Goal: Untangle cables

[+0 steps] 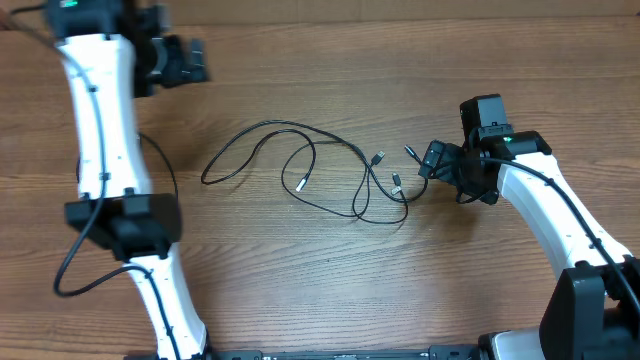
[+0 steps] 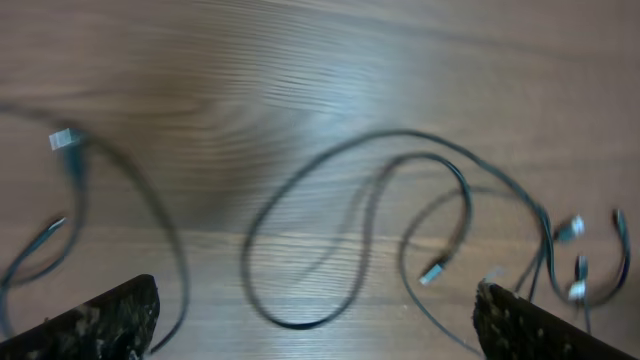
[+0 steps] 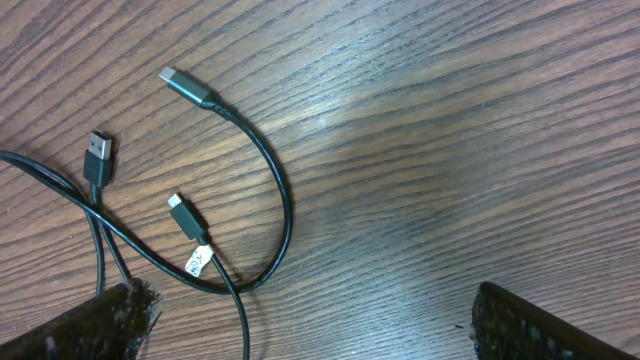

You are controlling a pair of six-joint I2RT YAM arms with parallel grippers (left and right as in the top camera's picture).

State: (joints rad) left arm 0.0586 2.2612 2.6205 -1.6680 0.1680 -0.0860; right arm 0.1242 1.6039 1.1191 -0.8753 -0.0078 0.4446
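Left pincer (image 2: 315, 305) and right pincer (image 3: 315, 310) are seen spread wide and empty, while thin black plug-ended cables (image 1: 312, 152) are found looped and crossed at the middle of the wooden bench (image 1: 300, 290), so the untangling is judged hardly begun.

Thin black cables (image 1: 313, 155) lie loosely tangled on the wooden table (image 1: 300, 290).

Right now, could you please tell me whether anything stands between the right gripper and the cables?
Nothing visible does. Only table shows between the open right gripper and the nearest ends of the cables.
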